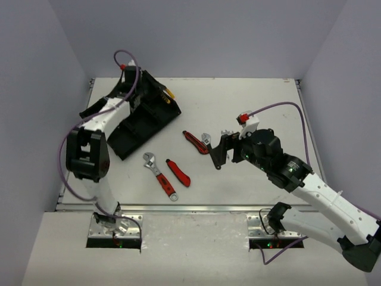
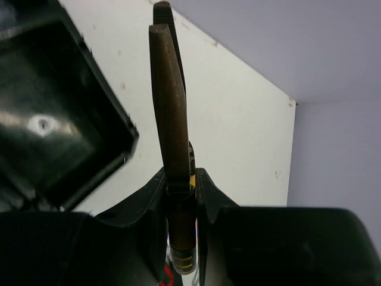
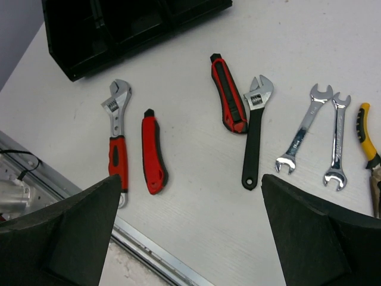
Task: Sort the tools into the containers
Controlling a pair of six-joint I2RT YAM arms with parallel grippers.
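Yellow-handled pliers (image 2: 169, 107) are being clamped by the left gripper (image 2: 180, 182) beside the far-left black tray (image 2: 59, 119); the right gripper (image 3: 190, 196) is being held wide open.

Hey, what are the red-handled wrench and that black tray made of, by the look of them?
Red-handled wrench: head and shaft look like bright steel, silvery with glints; the grip seems to be a red rubbery or plastic sleeve with a black inlay, matte. Black tray: probably moulded plastic, glossy, with soft reflections on its walls.
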